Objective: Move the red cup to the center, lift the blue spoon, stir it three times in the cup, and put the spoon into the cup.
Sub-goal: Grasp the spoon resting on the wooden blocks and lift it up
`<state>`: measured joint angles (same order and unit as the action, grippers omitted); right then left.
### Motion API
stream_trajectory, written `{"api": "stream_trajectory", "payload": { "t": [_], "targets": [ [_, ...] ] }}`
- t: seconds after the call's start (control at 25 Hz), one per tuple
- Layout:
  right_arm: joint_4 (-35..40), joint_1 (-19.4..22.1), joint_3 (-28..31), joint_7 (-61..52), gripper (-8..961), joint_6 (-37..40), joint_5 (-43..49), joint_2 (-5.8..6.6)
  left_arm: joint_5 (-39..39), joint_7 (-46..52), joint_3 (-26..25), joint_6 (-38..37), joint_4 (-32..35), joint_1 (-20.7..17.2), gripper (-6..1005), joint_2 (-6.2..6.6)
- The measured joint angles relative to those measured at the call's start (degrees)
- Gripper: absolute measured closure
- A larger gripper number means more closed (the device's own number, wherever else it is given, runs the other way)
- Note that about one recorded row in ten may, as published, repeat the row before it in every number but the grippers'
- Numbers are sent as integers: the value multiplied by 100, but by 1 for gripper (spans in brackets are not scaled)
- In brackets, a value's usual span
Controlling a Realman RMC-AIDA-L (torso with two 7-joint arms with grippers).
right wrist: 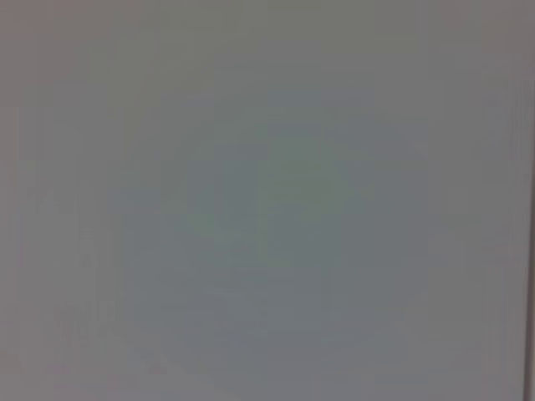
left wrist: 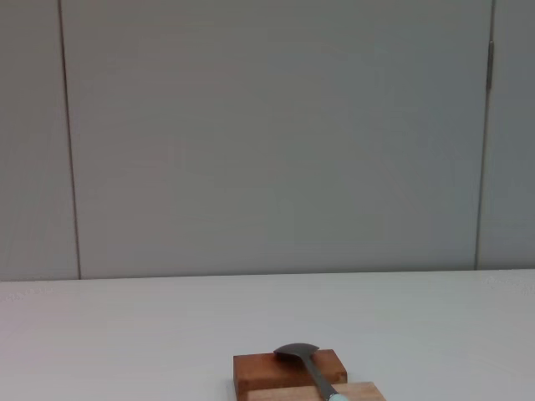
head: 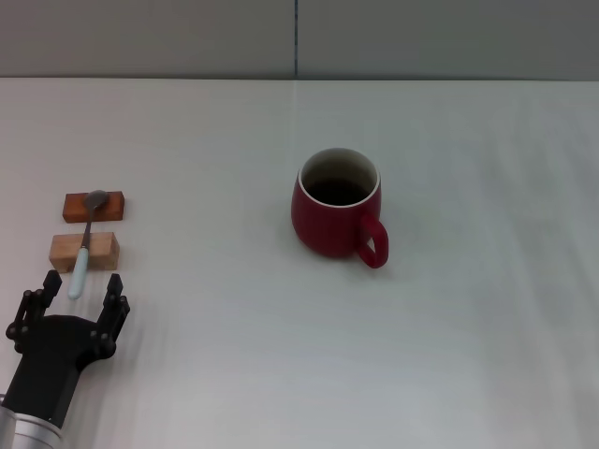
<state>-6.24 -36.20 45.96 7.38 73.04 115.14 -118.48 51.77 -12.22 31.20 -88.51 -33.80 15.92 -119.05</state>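
The red cup point(head: 335, 206) stands upright near the middle of the white table, its handle turned toward the front right. The blue spoon point(head: 84, 245) lies at the far left across two wooden blocks, grey bowl on the far block, pale handle pointing toward me. My left gripper point(head: 74, 298) is open just in front of the handle's tip, fingers on either side of it and not touching. In the left wrist view the spoon point(left wrist: 308, 364) and the blocks show at the lower edge. My right gripper is out of view.
A reddish-brown block point(head: 94, 206) and a pale wooden block point(head: 84, 252) hold the spoon off the table point(head: 281, 355). A grey wall runs along the table's far edge. The right wrist view shows only a plain grey surface.
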Motion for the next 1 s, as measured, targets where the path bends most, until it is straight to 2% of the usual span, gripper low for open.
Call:
{"api": "stream_trajectory", "payload": {
  "t": [0.92, 1.0],
  "targets": [
    [11, 43, 1, -31, 617, -1, -1, -9, 0, 0, -267, 284, 96, 218, 275, 22],
    [11, 43, 1, -31, 617, -1, -1, -9, 0, 0, -272, 310, 99, 219, 302, 22]
  ]
}}
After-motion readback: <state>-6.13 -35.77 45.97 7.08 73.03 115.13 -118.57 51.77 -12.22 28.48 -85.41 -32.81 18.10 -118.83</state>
